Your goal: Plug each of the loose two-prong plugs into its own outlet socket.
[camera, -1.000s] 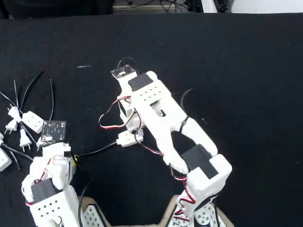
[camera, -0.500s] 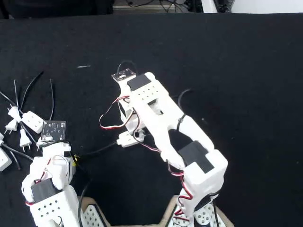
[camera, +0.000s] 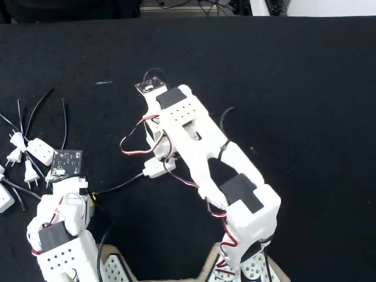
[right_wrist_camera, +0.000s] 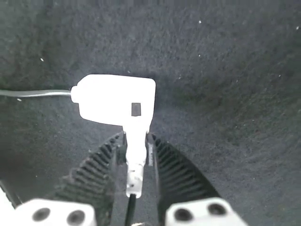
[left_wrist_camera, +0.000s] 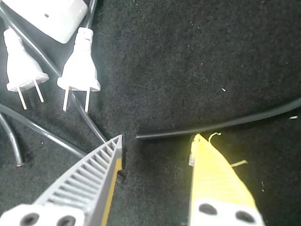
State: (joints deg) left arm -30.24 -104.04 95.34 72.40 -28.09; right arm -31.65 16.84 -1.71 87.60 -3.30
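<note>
My right claw [right_wrist_camera: 136,141] is pinching a white plug [right_wrist_camera: 136,157] by its narrow body, one finger on each flank. The plug's nose is butted against the white socket [right_wrist_camera: 115,100] with no prong showing between them, so I judge it home or very nearly. To finish well I should push straight along the plug's length and keep my wrist from twisting, so the socket does not swing on the black table [camera: 294,88]. I should let go only once the faces sit flush. The socket looks light and unanchored, its thin lead [right_wrist_camera: 35,92] trailing off to one side, so it may slide rather than take the push. My left claw [left_wrist_camera: 157,141] hangs spread over the cut end of a black cable [left_wrist_camera: 216,125], holding nothing. Near it lie two loose plugs [left_wrist_camera: 80,70] side by side, prongs toward the claw, with a second socket [left_wrist_camera: 51,14] just beyond them; those are yet to be done. Against a second ago, the high view shows my right arm swung a little toward the left arm's side, and the socket has slid that way with it. The left arm has not moved.
</note>
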